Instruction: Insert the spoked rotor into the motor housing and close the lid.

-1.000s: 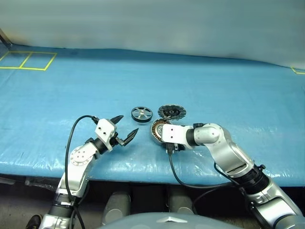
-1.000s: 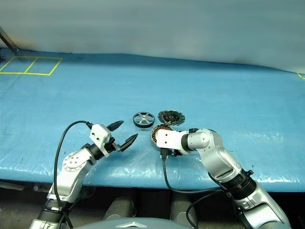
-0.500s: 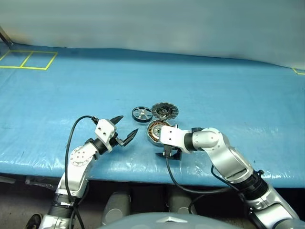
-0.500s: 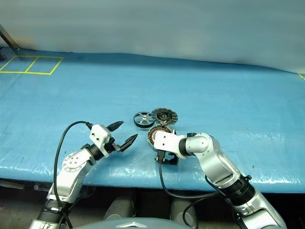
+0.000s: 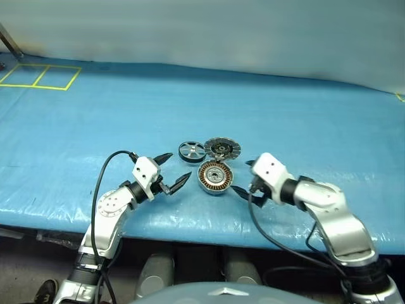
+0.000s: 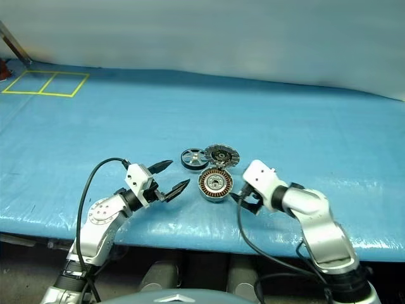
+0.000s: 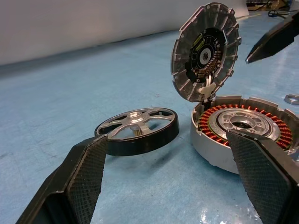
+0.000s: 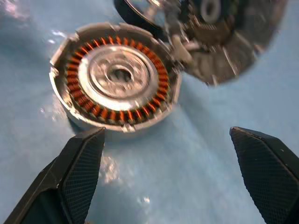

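I saw both my left gripper and right gripper spread wide, holding nothing; the motor housing sat between them. Its lid stood open; the spoked rotor lay beside it.

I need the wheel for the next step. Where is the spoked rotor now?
The spoked rotor lies flat on the blue table, just left of the lid and behind the motor housing.
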### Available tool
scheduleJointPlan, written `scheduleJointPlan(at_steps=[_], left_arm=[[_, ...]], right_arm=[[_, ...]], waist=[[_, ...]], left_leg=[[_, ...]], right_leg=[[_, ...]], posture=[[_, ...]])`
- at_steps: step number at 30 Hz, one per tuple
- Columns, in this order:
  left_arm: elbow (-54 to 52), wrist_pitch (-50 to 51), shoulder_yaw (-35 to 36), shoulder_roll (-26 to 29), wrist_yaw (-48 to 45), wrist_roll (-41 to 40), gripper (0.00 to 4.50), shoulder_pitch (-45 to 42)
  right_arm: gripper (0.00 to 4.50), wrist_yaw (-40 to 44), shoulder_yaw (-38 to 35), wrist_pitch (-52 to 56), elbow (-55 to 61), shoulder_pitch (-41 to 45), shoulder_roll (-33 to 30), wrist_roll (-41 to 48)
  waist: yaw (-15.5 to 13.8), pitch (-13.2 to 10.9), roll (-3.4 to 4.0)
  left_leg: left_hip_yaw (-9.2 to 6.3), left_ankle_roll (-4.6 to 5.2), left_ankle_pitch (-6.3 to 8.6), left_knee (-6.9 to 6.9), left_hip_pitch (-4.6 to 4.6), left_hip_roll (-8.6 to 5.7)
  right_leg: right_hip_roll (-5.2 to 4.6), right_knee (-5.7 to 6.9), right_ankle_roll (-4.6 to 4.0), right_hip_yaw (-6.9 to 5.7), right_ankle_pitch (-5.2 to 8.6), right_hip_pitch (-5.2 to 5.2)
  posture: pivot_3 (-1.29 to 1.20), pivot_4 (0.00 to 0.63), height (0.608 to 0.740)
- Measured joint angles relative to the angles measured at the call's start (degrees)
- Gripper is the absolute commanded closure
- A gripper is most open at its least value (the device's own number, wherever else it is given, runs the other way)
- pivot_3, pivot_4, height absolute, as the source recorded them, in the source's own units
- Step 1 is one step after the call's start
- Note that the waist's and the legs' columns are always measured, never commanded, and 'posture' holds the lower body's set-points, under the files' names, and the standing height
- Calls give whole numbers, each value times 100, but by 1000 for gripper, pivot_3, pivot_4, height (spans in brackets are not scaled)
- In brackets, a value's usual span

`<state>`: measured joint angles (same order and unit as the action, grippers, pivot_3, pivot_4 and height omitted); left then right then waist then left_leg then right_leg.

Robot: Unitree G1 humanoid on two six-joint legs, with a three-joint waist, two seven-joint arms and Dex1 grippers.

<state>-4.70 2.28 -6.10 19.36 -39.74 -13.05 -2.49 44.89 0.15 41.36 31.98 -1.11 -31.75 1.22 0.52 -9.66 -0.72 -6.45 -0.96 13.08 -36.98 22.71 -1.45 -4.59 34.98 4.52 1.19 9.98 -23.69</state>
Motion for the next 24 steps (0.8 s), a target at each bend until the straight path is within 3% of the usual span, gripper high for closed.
scheduleJointPlan(at_steps=[7,16,23,24], left_arm=[[20,-10,-5,-2,-184,-68,60,-67],[27,-34,-4,-14,-470,-278,60,-88],[27,-59,7,8,-532,-292,60,-31],[27,-61,7,8,-533,-292,60,-28]], right_arm=[[13,-371,-973,-237,-561,-493,440,704],[13,-884,-956,-598,-1403,-568,670,815],[13,-987,-850,-767,-1450,-734,373,797],[187,-984,-844,-771,-1439,-759,341,818]], waist=[[45,-1,2],[18,-2,5],[11,0,5],[10,0,5]], left_leg=[[8,0,0,-10,-9,7],[8,1,0,1,-5,4],[7,1,1,-7,-8,5],[7,1,1,-7,-8,5]], right_leg=[[1,3,1,1,1,7],[0,2,0,1,1,1],[0,2,0,1,2,9],[0,1,0,1,2,9]], posture=[[0,150,740],[0,150,740],[0,150,740],[0,150,740]])
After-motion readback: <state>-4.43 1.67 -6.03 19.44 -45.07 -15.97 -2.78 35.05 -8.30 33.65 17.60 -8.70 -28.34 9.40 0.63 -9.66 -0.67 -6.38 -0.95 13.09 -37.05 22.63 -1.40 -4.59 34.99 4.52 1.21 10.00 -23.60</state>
